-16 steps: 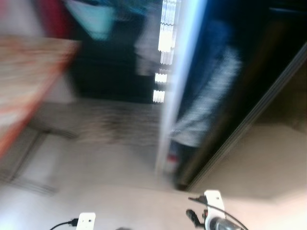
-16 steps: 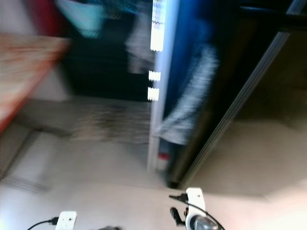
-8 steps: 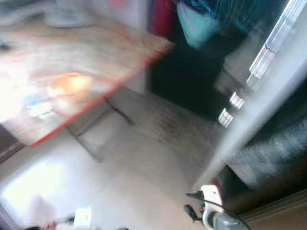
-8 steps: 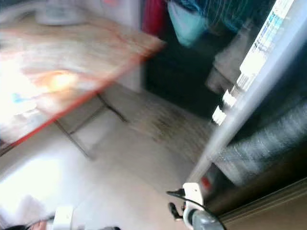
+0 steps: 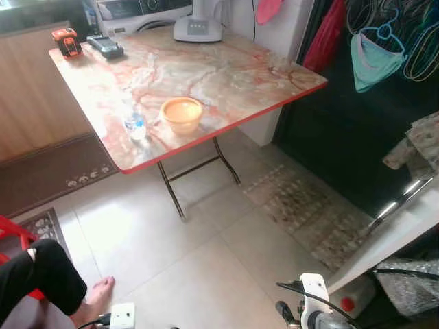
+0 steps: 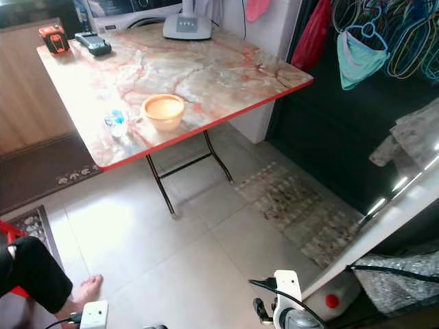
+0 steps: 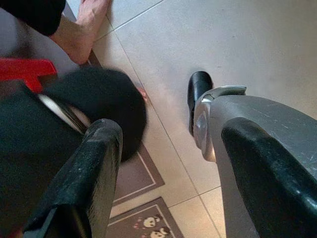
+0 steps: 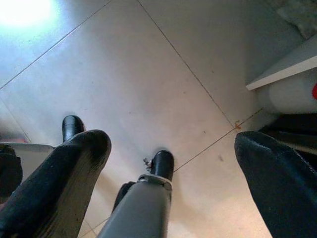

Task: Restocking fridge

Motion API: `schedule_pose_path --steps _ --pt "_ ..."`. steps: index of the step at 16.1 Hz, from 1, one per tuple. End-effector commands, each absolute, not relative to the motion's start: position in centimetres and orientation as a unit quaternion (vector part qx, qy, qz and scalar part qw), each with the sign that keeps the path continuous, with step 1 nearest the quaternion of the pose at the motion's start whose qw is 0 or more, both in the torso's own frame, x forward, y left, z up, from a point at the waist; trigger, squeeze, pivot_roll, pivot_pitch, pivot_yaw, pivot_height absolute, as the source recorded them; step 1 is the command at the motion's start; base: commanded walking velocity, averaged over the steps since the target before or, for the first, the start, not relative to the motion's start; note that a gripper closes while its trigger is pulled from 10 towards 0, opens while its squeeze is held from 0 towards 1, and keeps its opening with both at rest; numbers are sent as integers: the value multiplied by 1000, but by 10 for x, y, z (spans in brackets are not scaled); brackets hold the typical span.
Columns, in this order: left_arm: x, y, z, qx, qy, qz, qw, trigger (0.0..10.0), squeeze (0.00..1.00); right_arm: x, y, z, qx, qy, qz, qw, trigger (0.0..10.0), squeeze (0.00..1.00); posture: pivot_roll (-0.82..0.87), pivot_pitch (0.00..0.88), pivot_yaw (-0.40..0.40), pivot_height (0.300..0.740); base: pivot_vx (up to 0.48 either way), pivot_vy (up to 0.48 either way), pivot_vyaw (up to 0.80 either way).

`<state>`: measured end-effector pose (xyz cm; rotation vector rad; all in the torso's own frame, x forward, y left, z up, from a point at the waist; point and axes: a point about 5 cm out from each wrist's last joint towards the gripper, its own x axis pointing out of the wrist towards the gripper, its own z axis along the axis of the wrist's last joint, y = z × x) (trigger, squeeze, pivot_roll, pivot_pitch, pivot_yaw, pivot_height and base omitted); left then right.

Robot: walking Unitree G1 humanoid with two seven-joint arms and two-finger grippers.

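A small clear water bottle [image 5: 135, 125] stands near the front edge of a marble-patterned folding table [image 5: 226, 75], beside an orange bowl [image 5: 182, 113]. At the lower right a white door edge [image 5: 394, 229] slants across, with a red-capped white jug [image 5: 351, 303] on the floor under it. Both arms hang low over the tiled floor. My left gripper [image 7: 176, 134] is open with nothing between its fingers, and below it lies the floor. My right gripper [image 8: 173, 144] is open too, also empty, near the white door's foot.
A seated person's black-trousered leg and bare foot [image 5: 92, 298] are at the lower left by a red chair [image 5: 14, 233]. A patterned rug [image 5: 309, 212] lies before dark shelving hung with clothes and hangers [image 5: 374, 51]. Tools [image 5: 66, 41] and a white fan base [image 5: 197, 27] sit on the table's far side.
The camera has swung left and steadied: the blurred fridge door has slid to the right edge, and the table now shows sharply. Both arms stay hanging low.
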<state>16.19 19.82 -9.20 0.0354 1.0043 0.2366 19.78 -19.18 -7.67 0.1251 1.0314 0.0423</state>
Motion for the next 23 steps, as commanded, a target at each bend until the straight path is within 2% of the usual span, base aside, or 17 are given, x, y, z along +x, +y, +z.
schedule_pose_path --steps 1,6,12,17,20,21,22,23 --pt "156 196 -95 19 490 106 865 10000 0 195 -194 -78 68 497 3 865 10000 0 -26 79 -32 740 0 0 0" --pt "151 199 -95 26 477 110 872 10000 0 187 -193 -83 70 511 -9 857 10000 0 0 63 -34 740 105 0 0" --pt "148 201 -96 32 481 106 870 10000 0 184 -191 -84 72 508 1 858 10000 0 -7 74 -29 740 351 0 800" --pt "147 204 -96 38 480 106 870 10000 0 182 -188 -85 94 506 -16 857 10000 0 5 97 -12 740 388 0 0" --pt "157 207 -85 81 396 112 908 10000 0 182 -187 -85 97 505 -13 858 10000 0 27 100 -8 740 0 0 0" --pt "159 209 -83 101 379 121 912 10000 0 182 -187 -85 97 505 -12 858 10000 0 33 103 -1 740 0 0 0" --pt "212 231 -30 85 183 154 967 10000 0 182 -185 -86 99 503 -11 859 10000 0 28 103 8 740 0 0 0" --pt "235 236 8 116 87 173 974 10000 0 181 -185 -86 100 502 -11 859 10000 0 25 104 13 740 0 0 0"
